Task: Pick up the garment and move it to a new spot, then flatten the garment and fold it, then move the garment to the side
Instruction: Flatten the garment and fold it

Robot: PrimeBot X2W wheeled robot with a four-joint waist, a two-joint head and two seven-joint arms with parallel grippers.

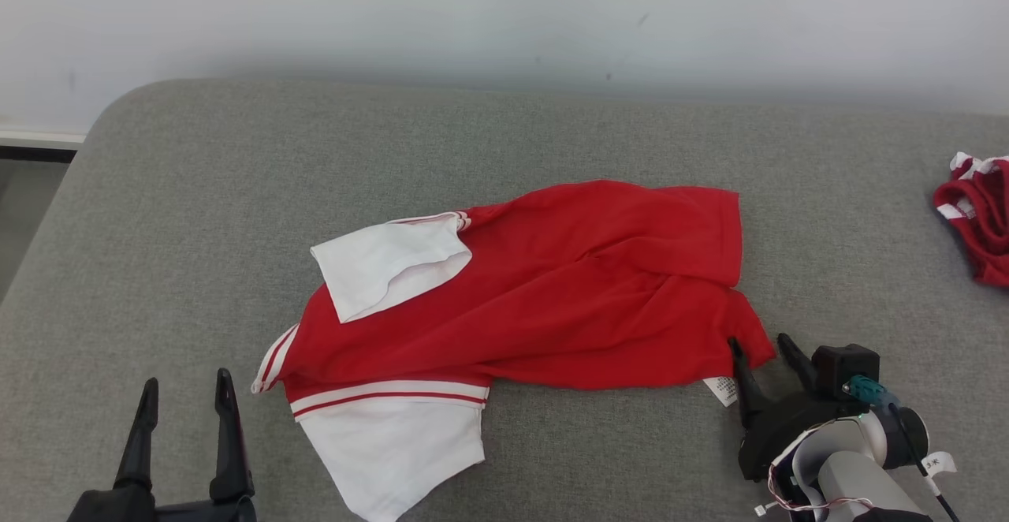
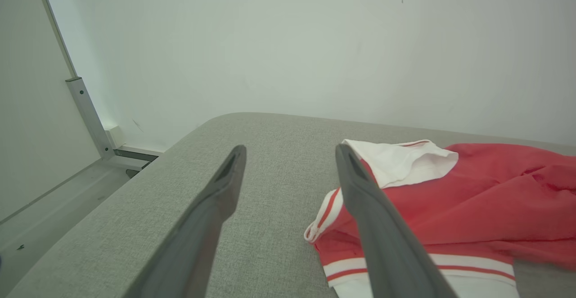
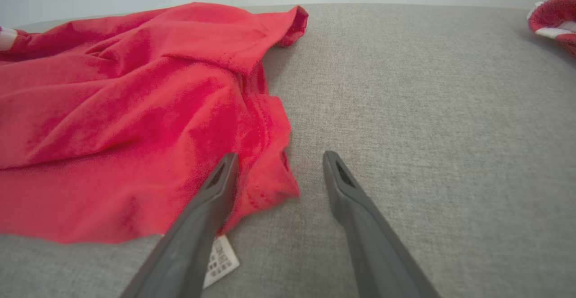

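Note:
The garment (image 1: 567, 293) is a red shirt with white, red-striped sleeves, lying crumpled across the middle of the grey cushion (image 1: 197, 214). Its hem corner (image 3: 270, 185) with a white care label (image 3: 220, 257) lies between my right gripper's (image 1: 761, 344) open fingers, which hold nothing. My left gripper (image 1: 185, 388) stands open near the front left, a short way left of the striped sleeve (image 2: 333, 208), and holds nothing. In the left wrist view the left gripper (image 2: 290, 151) points at bare cushion beside that sleeve. The right gripper (image 3: 279, 158) hovers over the hem.
A second red and white cloth (image 1: 977, 214) lies bunched at the cushion's right edge. A pale wall (image 1: 504, 9) stands behind the cushion. Past the cushion's rounded left edge the floor and a metal frame post (image 2: 87, 113) show.

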